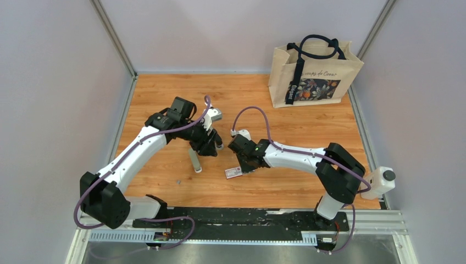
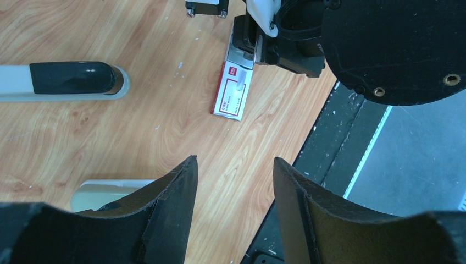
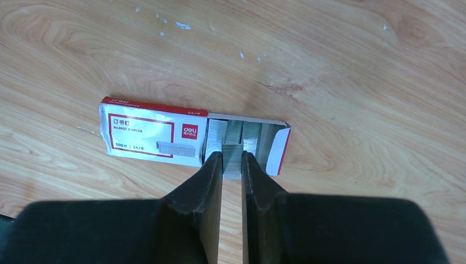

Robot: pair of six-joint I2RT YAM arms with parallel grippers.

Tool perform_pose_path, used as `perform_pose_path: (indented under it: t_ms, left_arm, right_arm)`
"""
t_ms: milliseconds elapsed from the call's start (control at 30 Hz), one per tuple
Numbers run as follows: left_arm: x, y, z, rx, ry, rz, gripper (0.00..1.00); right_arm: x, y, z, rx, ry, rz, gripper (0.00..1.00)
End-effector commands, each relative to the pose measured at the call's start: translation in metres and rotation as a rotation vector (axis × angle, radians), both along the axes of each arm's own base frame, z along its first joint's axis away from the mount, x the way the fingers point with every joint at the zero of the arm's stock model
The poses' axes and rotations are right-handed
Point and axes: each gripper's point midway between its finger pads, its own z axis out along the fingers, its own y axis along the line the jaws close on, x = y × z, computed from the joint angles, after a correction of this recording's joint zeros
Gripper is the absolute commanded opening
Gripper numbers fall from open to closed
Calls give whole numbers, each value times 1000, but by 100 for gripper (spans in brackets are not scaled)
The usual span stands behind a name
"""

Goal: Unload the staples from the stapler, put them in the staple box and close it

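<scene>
2 staplers (image 1: pixel 195 160), 1 box (image 3: pixel 148 132); L hand (image 2: pixel 233 162) spread, R hand (image 3: pixel 232 158) pinching 1 staple strip (image 3: pixel 232 147).

A robot test cell in a lab: orange-brown wood-grain tabletop (image 1: pixel 165 181) walled on three sides by plain pale lilac panels (image 1: pixel 55 82) in slim aluminium corner posts (image 1: pixel 112 36). Along the tabletop's near edge, a black mounting plate (image 1: pixel 247 217) on silver aluminium rails (image 1: pixel 379 223); purple cables (image 1: pixel 258 108) looping above the tabletop. At its far right corner, a beige printed canvas tote bag (image 1: pixel 316 71)
</scene>
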Motion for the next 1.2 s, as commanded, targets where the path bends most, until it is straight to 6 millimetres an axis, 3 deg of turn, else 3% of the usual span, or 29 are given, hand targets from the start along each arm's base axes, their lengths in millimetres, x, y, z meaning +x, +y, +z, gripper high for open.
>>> perform_pose_path:
  t_ms: [0,1167]
  left_arm:
    - [-1,-4,14,-43,-48,-24,61]
    - [-2,-7,22,-67,-50,-29,61]
  right_arm:
    - [6,12,10,22,-20,22,8]
    - [5,9,0,8,24,23,10]
